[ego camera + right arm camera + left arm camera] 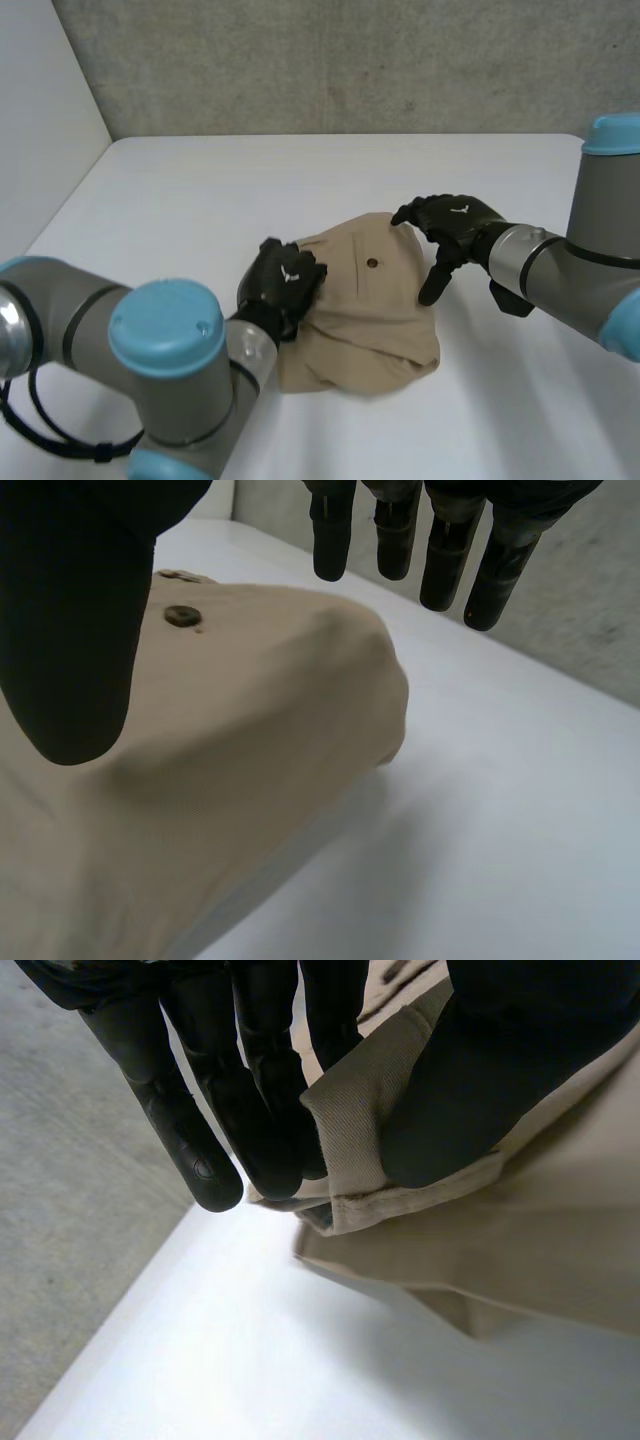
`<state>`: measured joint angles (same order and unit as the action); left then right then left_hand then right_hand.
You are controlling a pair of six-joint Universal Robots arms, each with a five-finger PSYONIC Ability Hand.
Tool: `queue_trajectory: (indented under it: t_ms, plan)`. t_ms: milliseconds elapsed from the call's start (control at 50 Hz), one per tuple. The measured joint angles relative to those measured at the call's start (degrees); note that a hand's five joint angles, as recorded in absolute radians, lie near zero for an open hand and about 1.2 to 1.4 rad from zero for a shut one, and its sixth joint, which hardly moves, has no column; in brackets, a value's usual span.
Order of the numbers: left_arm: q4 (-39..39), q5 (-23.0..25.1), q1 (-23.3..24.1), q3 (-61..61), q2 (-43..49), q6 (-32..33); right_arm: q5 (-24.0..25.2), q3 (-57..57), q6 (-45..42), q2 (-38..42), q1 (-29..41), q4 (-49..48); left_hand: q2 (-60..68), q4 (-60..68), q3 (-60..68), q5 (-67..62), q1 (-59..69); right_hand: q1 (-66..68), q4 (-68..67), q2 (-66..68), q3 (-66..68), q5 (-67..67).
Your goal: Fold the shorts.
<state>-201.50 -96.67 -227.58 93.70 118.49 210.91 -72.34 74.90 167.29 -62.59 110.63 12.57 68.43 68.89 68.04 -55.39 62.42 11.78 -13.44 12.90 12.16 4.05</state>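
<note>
The beige shorts [365, 320] were found bunched in a rumpled heap on the white table [200, 190], between its middle and its near edge. A dark button [372, 264] was noted on the upper face of the cloth. The left hand [283, 278] was set on the side of the heap facing the table's left edge. In the left wrist view a folded hem [400, 1195] was seen clamped between its fingers [200, 1110] and thumb. The right hand [455, 222] was held over the opposite side of the shorts, fingers straight and parted from the thumb, with nothing grasped. Whether the thumb tip touched the cloth could not be determined.
</note>
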Motion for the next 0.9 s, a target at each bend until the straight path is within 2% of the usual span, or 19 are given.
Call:
queue_trajectory:
  t_ms: [80,260,280,300,340,360,440,540,660,720,780,840,900]
  plan:
    - [-0.11,-1.76,2.14,3.91,-0.83,0.11,1.86,-3.57,-0.11,4.66,0.01,2.47,0.04,0.0,0.0,-0.01,0.0,0.0,0.0,0.0,0.0,0.0]
    - [0.04,-7.12,3.28,4.47,0.88,-0.06,2.11,-5.34,-0.98,10.77,0.0,3.73,-2.22,-1.8,-1.54,0.81,-0.83,-1.73,0.0,-1.01,0.0,0.0]
    - [-0.03,-7.47,3.26,4.36,0.69,-0.12,2.09,-5.36,-1.22,11.31,0.0,3.73,-27.96,-27.54,-26.51,24.48,-24.72,-1.73,0.0,-1.01,-0.16,0.02]
    - [-0.02,-7.68,3.24,4.25,0.37,-0.18,2.05,-5.35,-1.5,11.69,0.01,3.7,-31.82,-32.35,-31.14,29.09,-29.2,-1.73,0.0,-1.01,-0.38,0.02]
    - [-0.01,-7.86,3.17,3.94,-0.53,-0.26,1.95,-5.34,-2.16,12.27,0.01,3.55,-31.82,-32.35,-31.14,29.09,-29.2,-1.73,0.0,-1.01,-0.38,0.02]
    - [0.06,-7.89,3.11,3.69,-1.3,-0.33,1.88,-5.33,-2.71,12.62,0.04,3.41,-46.63,-47.49,-45.94,44.08,-42.18,-1.79,0.0,-1.01,-0.65,0.02]
    - [0.17,-7.48,2.92,2.24,-4.12,-0.99,1.62,-5.31,-4.5,13.5,0.34,2.88,-56.45,-56.92,-55.67,52.64,-50.52,-2.04,0.0,-1.01,-0.65,0.02]
    - [0.44,-4.84,2.07,-0.68,-6.21,-4.56,0.65,-5.24,-5.91,14.34,1.69,2.17,-56.65,-57.09,-55.79,52.64,-50.55,-2.28,0.0,-1.01,-0.65,0.02]
    - [4.5,4.45,-1.38,-6.35,-4.76,-14.93,-1.14,-4.52,-6.36,14.46,3.23,0.51,-55.12,-56.01,-55.14,52.4,-50.19,-2.37,0.0,-1.01,-0.65,0.02]
    - [9.85,10.42,-2.98,-10.99,-0.65,-20.78,-1.56,-3.91,-6.31,14.01,3.51,-0.59,-54.65,-55.24,-54.54,55.53,-49.85,-2.37,0.0,-1.01,-0.65,0.02]
    - [15.95,13.68,-3.9,-15.6,4.04,-24.5,-1.74,-3.21,-6.24,13.3,3.61,-1.65,-54.64,-55.18,-54.54,55.53,-49.7,-2.37,0.0,-1.01,-0.65,0.02]
    - [22.05,13.79,-4.43,-19.55,8.48,-26.03,-1.82,-2.41,-6.2,12.5,3.62,-2.55,-54.64,-55.18,-54.54,55.53,-49.7,-2.37,0.0,-1.01,-0.65,0.02]
    - [24.84,12.22,-4.65,-21.18,10.63,-26.0,-1.97,-1.87,-6.19,12.04,3.62,-3.07,-54.77,-55.22,-54.61,55.52,-49.71,-2.37,0.0,-1.01,-0.65,0.02]
